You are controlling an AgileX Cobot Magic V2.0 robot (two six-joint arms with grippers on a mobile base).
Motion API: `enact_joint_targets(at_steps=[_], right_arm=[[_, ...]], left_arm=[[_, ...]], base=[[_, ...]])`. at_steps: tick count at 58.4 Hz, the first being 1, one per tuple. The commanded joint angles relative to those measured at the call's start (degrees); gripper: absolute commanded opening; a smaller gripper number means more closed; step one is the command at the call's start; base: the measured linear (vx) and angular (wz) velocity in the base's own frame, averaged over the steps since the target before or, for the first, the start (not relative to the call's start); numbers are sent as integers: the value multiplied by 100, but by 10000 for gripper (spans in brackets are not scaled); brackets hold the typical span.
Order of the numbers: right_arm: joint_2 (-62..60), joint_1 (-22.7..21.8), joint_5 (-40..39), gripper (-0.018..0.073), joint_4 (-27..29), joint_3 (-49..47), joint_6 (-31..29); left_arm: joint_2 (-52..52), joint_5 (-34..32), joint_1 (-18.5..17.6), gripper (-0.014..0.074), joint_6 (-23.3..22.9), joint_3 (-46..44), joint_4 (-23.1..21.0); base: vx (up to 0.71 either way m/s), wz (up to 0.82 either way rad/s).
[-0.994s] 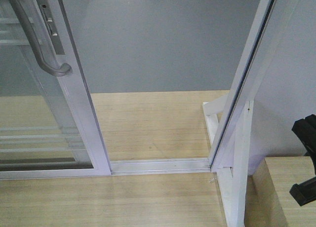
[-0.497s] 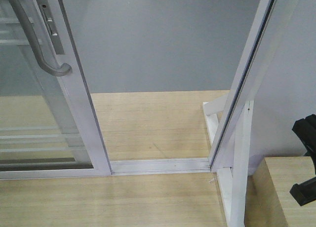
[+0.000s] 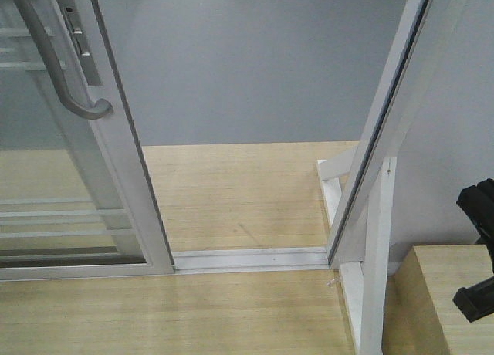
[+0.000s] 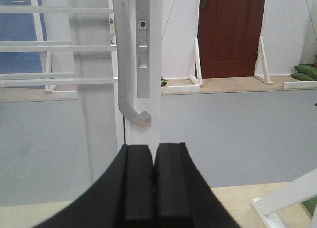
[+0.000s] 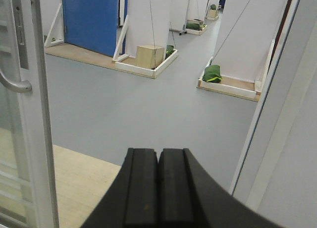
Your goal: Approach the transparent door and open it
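Observation:
The transparent door [image 3: 69,177] stands at the left of the front view, slid aside from the right jamb [image 3: 386,123], with a gap between them. Its curved grey handle [image 3: 58,69] and lock plate [image 3: 77,35] sit on the white stile. In the left wrist view my left gripper [image 4: 153,153] is shut on nothing, just below and short of the handle [image 4: 125,64] and lock plate [image 4: 143,39]. My right gripper [image 5: 159,156] is also shut and empty, facing the gap, with the door stile [image 5: 34,114] to its left.
A metal floor track [image 3: 251,258] crosses the doorway. A white brace [image 3: 374,247] and wooden box [image 3: 448,301] stand by the right jamb, beside a black robot part [image 3: 477,216]. Beyond lie grey floor, a blue door [image 5: 91,17], a cardboard box [image 5: 150,56] and green bags [image 5: 213,73].
The near white brace has not moved in the front view. The door and handle look the same.

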Motion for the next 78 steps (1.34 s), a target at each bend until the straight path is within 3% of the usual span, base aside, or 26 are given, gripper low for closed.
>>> enact_joint_targets(at_steps=[1,11,27,30,39,78], right_arm=[[40,-13,-508,-6,-22,-159,-45],[-91,-13,-508,-6,-46,3,-86],[-1823,-13,-722,-6,604,1607,-43],[-2007,-21,-302,-6,651,1570,-43],[-1960,-14,-65,-6,651,1582,-43],[-1960,-14,-33,-6,651,1582,-43]], left_arm=[[-87,-428,-31,-6,-51,74,-54],[-87,-428,-31,-6,-51,74,-54],[-87,-428,-31,-6,-51,74,-54],[-87,-428,-31,-6,-51,74,-54],[-87,-428,-31,-6,-51,74,-54],[-87,-428,-31,-6,-51,74,-54]], base=[[0,0],[0,0],[0,0],[0,0],[0,0],[0,0]])
